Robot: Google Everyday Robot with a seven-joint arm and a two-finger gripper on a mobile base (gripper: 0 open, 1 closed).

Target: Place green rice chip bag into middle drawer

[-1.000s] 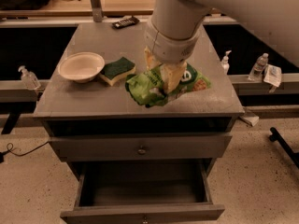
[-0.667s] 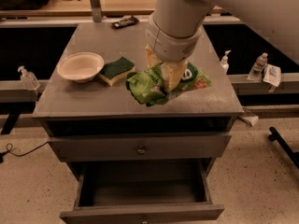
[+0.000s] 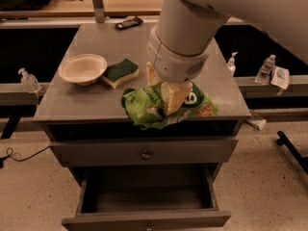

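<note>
The grey top (image 3: 96, 97) is carrying a bowl, a sponge and a remote. The gripper (image 3: 166, 97) is hanging over the top's front edge, right of its middle, and is pinching the bag (image 3: 144, 107), which is sticking out past that edge. The bowl (image 3: 83, 69) is sitting well to the gripper's left and a little further back. The sponge (image 3: 120, 72) is lying between bowl and gripper, touching the bowl's rim, green face up. The remote (image 3: 129, 23) is lying far behind the gripper, near the back edge.
</note>
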